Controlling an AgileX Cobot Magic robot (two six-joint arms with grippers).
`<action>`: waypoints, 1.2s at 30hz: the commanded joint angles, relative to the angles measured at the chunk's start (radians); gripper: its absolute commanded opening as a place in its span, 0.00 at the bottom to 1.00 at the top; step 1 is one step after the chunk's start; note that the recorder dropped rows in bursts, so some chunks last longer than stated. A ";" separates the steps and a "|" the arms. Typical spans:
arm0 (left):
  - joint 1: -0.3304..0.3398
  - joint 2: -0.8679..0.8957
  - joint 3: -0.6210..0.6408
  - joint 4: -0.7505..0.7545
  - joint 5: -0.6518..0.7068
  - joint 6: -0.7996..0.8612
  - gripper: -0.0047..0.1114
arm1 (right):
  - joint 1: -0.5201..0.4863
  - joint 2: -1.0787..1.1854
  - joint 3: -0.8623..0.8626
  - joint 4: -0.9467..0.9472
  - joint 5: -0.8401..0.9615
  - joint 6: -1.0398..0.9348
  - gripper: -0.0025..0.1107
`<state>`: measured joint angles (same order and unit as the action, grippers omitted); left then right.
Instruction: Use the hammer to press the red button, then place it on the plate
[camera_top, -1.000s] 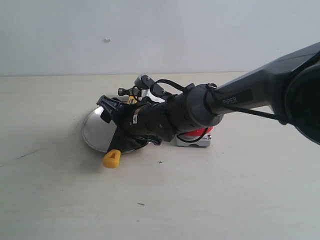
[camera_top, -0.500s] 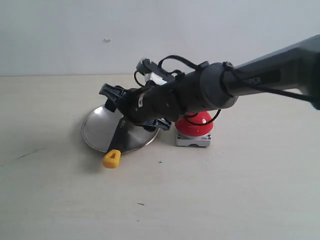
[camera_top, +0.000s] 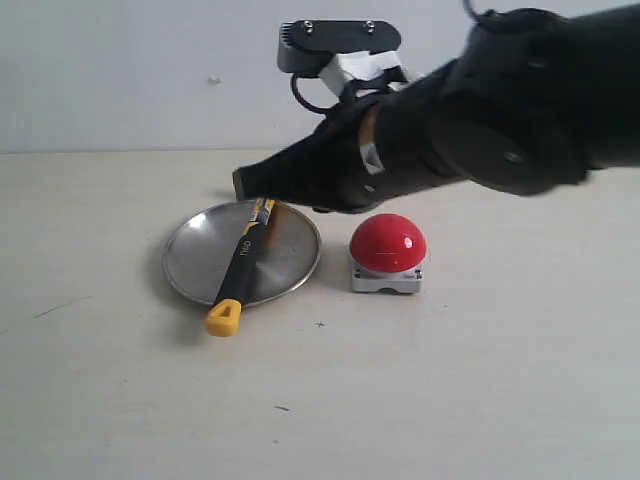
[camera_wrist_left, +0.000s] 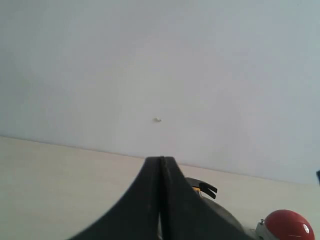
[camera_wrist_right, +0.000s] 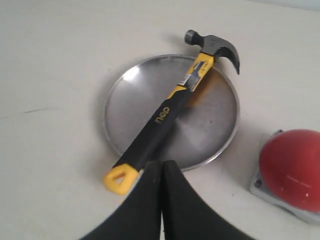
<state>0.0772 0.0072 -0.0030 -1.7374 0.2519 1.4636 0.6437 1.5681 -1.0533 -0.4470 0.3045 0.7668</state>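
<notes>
1. My right gripper (camera_wrist_right: 161, 167) is hanging above the table, its two black fingers pressing flat together and pinching nothing.
2. My left gripper (camera_wrist_left: 161, 165) is likewise showing its fingers pressed together and empty, and it is pointing toward the pale wall.
3. The small claw hammer with a dark metal head and a black-and-yellow handle (camera_wrist_right: 165, 117) is lying free across the round shiny silver metal plate (camera_wrist_right: 135, 90).
4. In the exterior view, its head is jutting past the plate's far rim and its yellow end is poking out past the near rim.
5. The large glossy red dome button on its square grey-white base (camera_top: 388, 243) is sitting just beside the plate, not touching it, on the light table (camera_top: 450, 400).
</notes>
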 joint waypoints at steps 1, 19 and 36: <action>0.004 0.001 0.003 0.000 0.002 -0.002 0.04 | 0.030 -0.201 0.213 -0.031 -0.119 0.004 0.02; 0.004 0.001 0.003 0.000 0.002 -0.002 0.04 | 0.030 -0.446 0.451 -0.015 -0.165 0.044 0.02; 0.004 0.001 0.003 0.000 0.002 -0.002 0.04 | -0.348 -1.057 0.806 -0.048 -0.337 -0.026 0.02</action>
<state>0.0772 0.0072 -0.0030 -1.7374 0.2519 1.4636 0.3429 0.6265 -0.3034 -0.4813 0.0000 0.7636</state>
